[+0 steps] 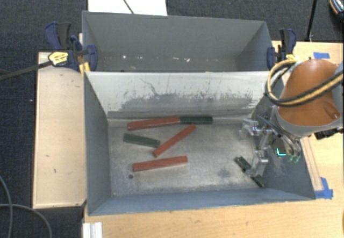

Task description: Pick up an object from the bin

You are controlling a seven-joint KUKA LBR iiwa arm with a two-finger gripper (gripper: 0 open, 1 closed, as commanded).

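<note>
The gripper [250,172] is down low in the near right corner of the bin [177,92]. Its two silvery fingers stand apart. I see only bare floor between them, so it has hold of nothing.

Most of the things to pick lie well off to the left, but one dark green stick lies under the near finger. A long red stick [153,123] lies by the far wall, with a dark green stick [196,120] touching its right end. Nearer are another green stick [141,139], a tilted red stick [173,141] and a near red stick [159,164].

If it shuts here, I think it will grab air. It is close to the right wall and could bump it. The sticks lie flat, so they may slip.
</note>
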